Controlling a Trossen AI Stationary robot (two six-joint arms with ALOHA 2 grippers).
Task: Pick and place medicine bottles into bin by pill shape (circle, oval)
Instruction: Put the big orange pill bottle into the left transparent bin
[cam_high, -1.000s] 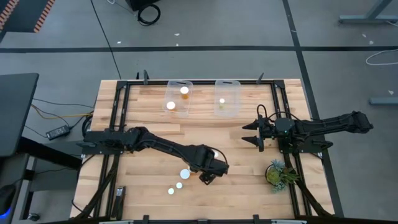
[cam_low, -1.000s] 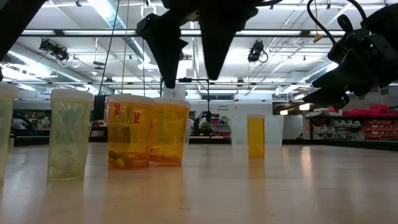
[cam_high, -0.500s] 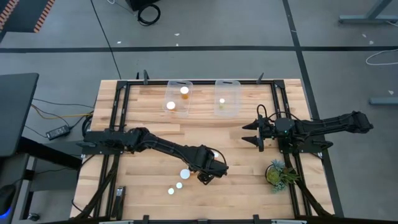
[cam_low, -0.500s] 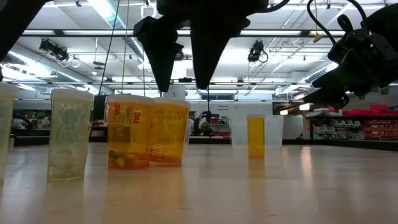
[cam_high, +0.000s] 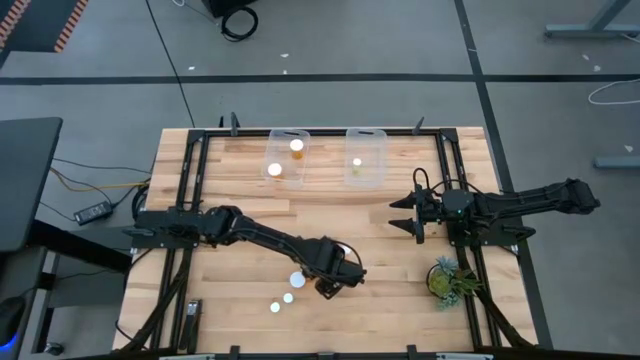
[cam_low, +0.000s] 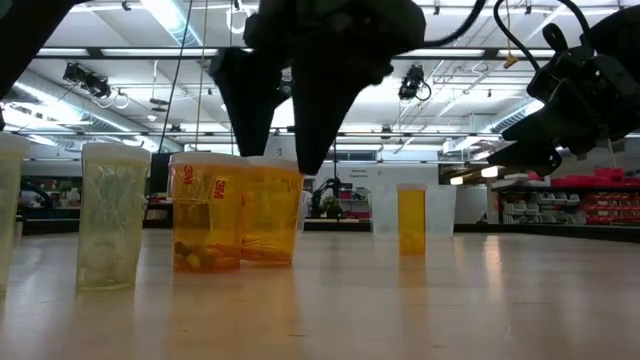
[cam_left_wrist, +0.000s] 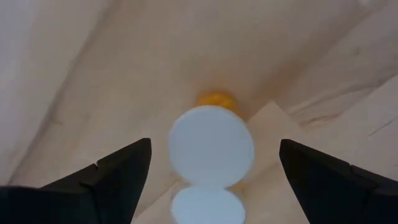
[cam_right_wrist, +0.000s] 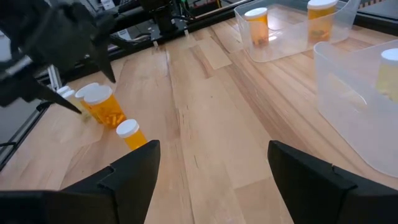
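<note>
Two orange and two pale white-capped medicine bottles (cam_high: 297, 279) (cam_high: 288, 297) (cam_high: 274, 307) stand on their bases on the wooden table, near the front and left of centre, with a small orange one further right. My left gripper (cam_high: 325, 288) is open and points down just right of them. In the left wrist view its fingers stand on either side of the large bottle's white cap (cam_left_wrist: 211, 146), apart from it, with a smaller cap (cam_left_wrist: 208, 205) beside it. Two bottles (cam_high: 297, 146) (cam_high: 274, 170) stand in the left clear bin (cam_high: 287, 135) and one (cam_high: 357, 162) in the right clear bin (cam_high: 375, 150). My right gripper (cam_high: 405, 215) waits open at the right.
A small green plant (cam_high: 447, 278) stands at the front right beside the right arm. Black frame rails (cam_high: 190, 180) run along the table's sides. Bare wood lies between the loose bottles and the bins. In the low view the orange bottles (cam_low: 208, 210) stand below my left gripper (cam_low: 280, 130).
My left gripper has gone a little toward the table's left edge and down, toward the loose bottles, staying open. The bottles have stayed where they were.
</note>
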